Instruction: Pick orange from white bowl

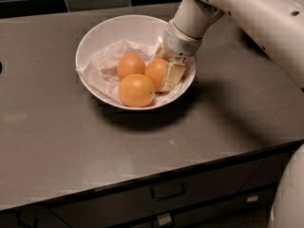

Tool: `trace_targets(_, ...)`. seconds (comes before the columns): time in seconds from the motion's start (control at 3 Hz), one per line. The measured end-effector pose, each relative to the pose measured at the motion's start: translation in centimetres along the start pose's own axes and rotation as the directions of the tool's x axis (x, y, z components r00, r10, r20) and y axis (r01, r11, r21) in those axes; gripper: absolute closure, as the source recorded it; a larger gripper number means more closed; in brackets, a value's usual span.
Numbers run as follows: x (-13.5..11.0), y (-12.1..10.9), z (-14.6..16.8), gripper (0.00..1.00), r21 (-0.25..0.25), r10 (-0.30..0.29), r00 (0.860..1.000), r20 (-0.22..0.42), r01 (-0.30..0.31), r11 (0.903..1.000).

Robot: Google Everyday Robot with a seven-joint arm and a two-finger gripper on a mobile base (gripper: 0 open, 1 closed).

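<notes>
Gripper (164,66) clasping orange (154,74), in white bowl (89,38)

Dim warm light, gripper (164,68) in white bowl (118,30), soft shadow beneath

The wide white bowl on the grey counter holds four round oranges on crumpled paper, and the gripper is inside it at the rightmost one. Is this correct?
One thing is wrong: the camera view shows three round oranges, not four, in the wide glossy white bowl. The rest holds: the gripper is inside it at the rightmost reddish-orange fruit.
</notes>
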State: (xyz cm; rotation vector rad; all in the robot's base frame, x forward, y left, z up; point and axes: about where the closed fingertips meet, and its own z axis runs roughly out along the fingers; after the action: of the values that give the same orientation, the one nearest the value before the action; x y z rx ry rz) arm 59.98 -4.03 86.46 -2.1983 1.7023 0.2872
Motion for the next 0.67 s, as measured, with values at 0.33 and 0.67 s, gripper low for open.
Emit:
trace_targets(0.33,-0.8,-0.1,-1.0,1.00,0.024,-0.012,1.000,-0.003,0.012,0.9996)
trace_targets(0.67,-2.1,0.0,-3.2,1.00,0.075,-0.037,0.999,-0.022,0.039,0.9964)
